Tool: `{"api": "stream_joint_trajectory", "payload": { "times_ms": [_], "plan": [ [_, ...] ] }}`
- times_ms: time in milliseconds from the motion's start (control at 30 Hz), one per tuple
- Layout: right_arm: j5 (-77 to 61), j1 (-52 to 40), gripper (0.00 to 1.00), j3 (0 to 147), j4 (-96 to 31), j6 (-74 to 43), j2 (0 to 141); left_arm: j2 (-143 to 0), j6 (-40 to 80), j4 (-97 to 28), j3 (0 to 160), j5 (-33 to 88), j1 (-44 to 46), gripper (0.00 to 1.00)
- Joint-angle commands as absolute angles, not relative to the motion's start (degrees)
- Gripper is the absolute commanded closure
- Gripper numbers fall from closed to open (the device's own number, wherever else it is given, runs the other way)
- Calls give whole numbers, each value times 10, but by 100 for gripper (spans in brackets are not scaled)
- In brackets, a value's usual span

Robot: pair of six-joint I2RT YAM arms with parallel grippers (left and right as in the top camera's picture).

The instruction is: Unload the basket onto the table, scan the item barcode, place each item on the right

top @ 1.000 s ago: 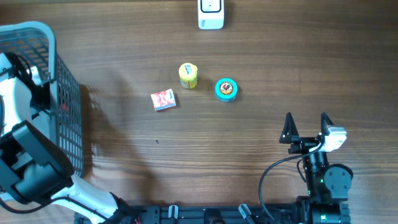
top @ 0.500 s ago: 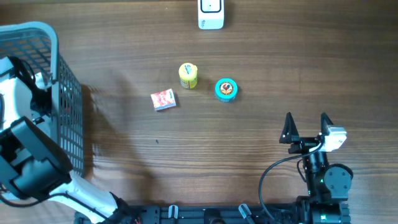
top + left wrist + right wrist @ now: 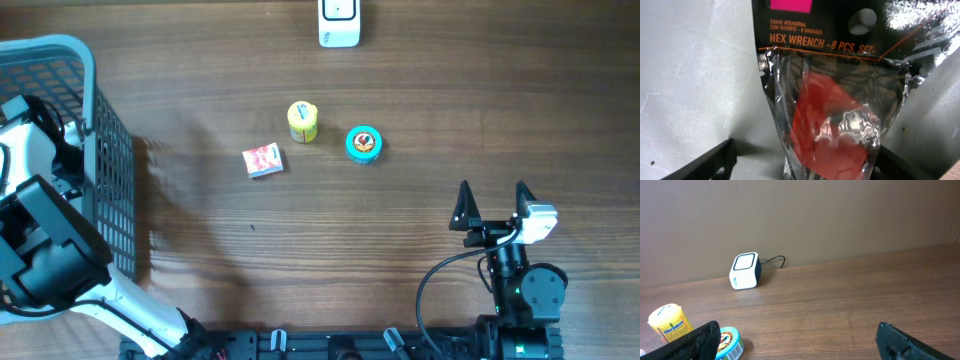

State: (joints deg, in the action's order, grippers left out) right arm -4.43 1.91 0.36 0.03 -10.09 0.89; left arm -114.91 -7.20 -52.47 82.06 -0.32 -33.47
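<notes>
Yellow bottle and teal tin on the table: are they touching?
Apart. The overhead view shows a strip of bare wood between the yellow bottle and the teal tin.

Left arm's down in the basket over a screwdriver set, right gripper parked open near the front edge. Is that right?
Not quite. The pack in the basket is labelled a hex wrench set, not screwdrivers; the left wrist view shows it. The right gripper is open near the front edge.
</notes>
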Motion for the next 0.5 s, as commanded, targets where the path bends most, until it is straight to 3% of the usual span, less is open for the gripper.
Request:
{"api": "stream_joint_trajectory", "payload": {
  "times_ms": [0,467],
  "plan": [
    [-40,17,0,3,1,-105,6,-1177,-73,-515,816,3,-332,30],
    [-40,17,0,3,1,-105,6,-1177,-73,-488,816,3,-332,61]
  ]
}}
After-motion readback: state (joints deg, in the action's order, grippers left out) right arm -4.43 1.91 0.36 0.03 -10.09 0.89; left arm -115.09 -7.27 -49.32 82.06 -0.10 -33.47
